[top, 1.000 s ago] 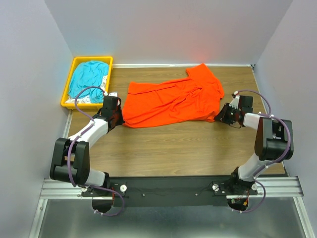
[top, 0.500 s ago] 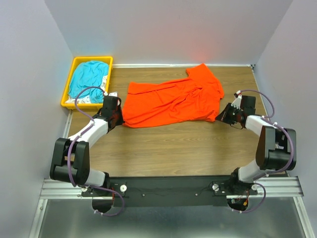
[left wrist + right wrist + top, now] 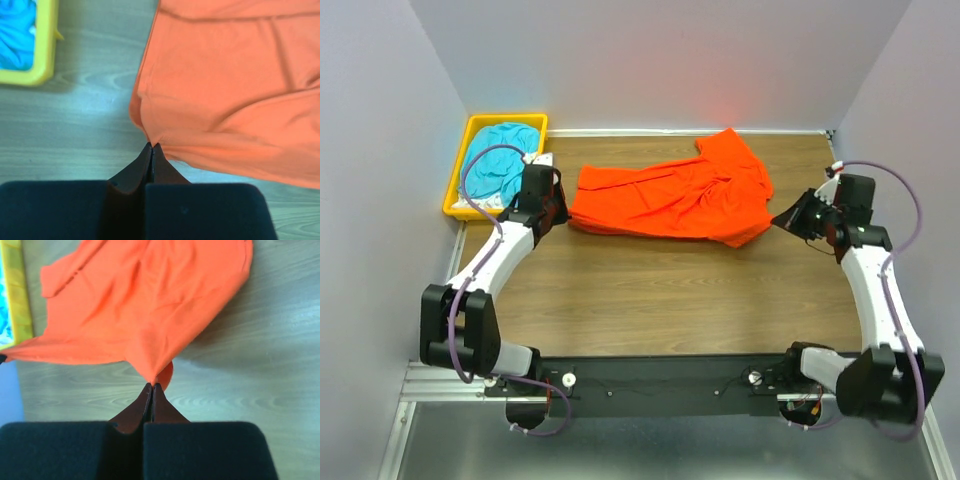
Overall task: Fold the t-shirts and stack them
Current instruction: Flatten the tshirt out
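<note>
A bright orange-red t-shirt (image 3: 670,197) lies partly on the table, its near edge raised between my two grippers. My left gripper (image 3: 563,214) is shut on its left corner, which the left wrist view shows as cloth (image 3: 220,95) pinched at the gripper's (image 3: 151,145) tips. At the right, my right gripper (image 3: 780,219) is shut on the shirt's other near corner; the fabric (image 3: 145,305) rises in a peak from the closed tips of that gripper (image 3: 152,384). A teal-blue t-shirt (image 3: 498,163) lies crumpled in the bin with some white fabric (image 3: 534,165) beside it.
A yellow plastic bin (image 3: 462,162) stands at the table's far left corner, just behind my left arm. Grey walls close in on the left, back and right. The wooden table (image 3: 660,290) runs from the shirt to the arm bases.
My right gripper has shut on the shirt's right near corner and lifted up and rightward. The left gripper has moved back with its corner. The near edge of the shirt has come off the table.
</note>
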You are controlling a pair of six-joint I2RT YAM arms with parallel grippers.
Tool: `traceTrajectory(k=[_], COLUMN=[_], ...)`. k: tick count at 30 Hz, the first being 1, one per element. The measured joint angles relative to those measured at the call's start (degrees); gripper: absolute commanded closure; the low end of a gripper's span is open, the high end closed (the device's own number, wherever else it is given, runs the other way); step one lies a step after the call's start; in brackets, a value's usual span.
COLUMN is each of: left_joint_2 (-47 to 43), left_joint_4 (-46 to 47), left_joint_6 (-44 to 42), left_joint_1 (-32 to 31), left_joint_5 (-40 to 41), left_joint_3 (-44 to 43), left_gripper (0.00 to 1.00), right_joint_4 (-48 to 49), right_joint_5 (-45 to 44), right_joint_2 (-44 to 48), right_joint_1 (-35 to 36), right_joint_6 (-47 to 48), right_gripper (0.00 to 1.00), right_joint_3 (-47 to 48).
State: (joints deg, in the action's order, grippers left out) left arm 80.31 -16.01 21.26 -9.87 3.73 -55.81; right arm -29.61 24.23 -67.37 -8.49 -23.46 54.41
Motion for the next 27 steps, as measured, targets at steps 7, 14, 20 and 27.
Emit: traceTrajectory(k=[7,14,20,27], left_joint_2=[-4.24,-9.53,-10.97,-10.99], left_joint_4=[-3.48,-4.9,-6.56,-6.14], left_joint_6=[0.24,1.51,3.76,4.92], left_joint_1=[0.0,0.0,0.0,0.0], left_joint_5=[0.04,0.02,-1.38,-1.55], left_joint_3=[-4.87,3.98,12.57,13.35], left_gripper=[1.0,1.0,1.0,1.0], right_joint_4=[-13.33,-26.47,-35.41,-33.99], right_joint_5=[-0.98,-2.89,-4.0,-5.79], right_joint_2=[14.16,22.27,27.3,20.85], right_joint_1=[-0.13,-0.13,-0.15,-0.15], right_joint_6=[-1.68,-3.48,-3.65,-2.1], right_gripper=[0.99,0.83,0.57,0.56], right_joint_3=[3.54,-4.11,-4.81,-4.57])
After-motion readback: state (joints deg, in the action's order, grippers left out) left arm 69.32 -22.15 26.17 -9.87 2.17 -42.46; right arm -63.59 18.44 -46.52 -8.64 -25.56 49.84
